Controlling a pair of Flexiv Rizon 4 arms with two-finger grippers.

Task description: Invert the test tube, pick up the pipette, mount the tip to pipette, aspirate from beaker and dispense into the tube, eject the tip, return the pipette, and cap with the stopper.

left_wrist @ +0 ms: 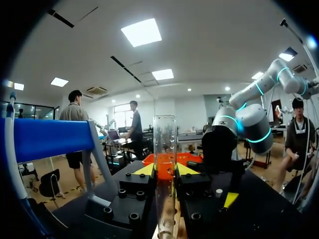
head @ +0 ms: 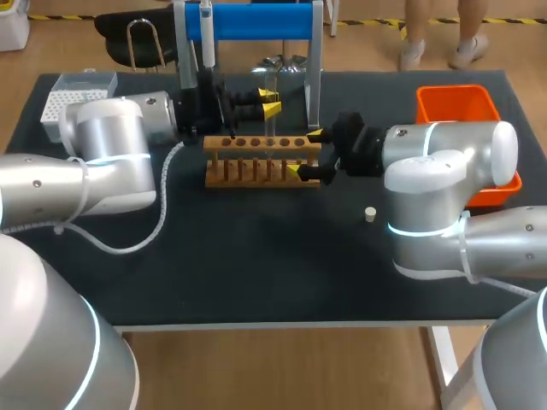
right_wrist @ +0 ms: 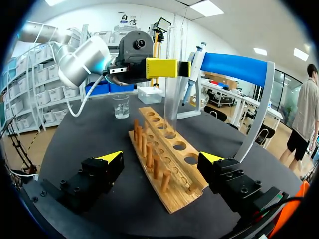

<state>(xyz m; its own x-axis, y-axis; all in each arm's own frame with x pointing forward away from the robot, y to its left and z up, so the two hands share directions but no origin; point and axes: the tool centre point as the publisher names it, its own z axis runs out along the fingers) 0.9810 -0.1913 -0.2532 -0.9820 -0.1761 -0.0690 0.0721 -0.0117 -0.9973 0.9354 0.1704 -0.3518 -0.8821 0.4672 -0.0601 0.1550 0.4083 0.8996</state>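
- Step in hand, as a judgement: seating the clear glass test tube [left_wrist: 165, 144] mouth-up in the light wooden rack with pegs [head: 248, 162]. Inversion looks done, with the open rim uppermost.
- Left pincer [left_wrist: 164, 170] clamped on the tube's middle from two sides. Tube upright over the rack's row of holes, right of its middle. Cannot tell whether its foot is at a hole or just inside one.
- Right pincer [head: 305, 153] spread wide, straddling the rack's right end, one yellow tip on the far side and one on the near. No clear touch on the wood.
- To do it well: keep the tube plumb, centre its foot over one hole, lower slowly, and release only once seated. Brace the rack with the right pincer so it does not tip or slide.
- Counted:
  - one test tube
  - one rack, six holes along its top
  - one white pipette [right_wrist: 193, 67], hanging on one blue-barred stand [head: 256, 21] at the far side
  - one small clear glass beaker [right_wrist: 121, 106], past the rack's left end
  - one small white stopper [head: 370, 213] on the dark desk [head: 256, 265], near and right of the rack
  - one white tip box [head: 75, 96], far left
  - one orange plastic bin [head: 457, 104], far right
  - two pincers
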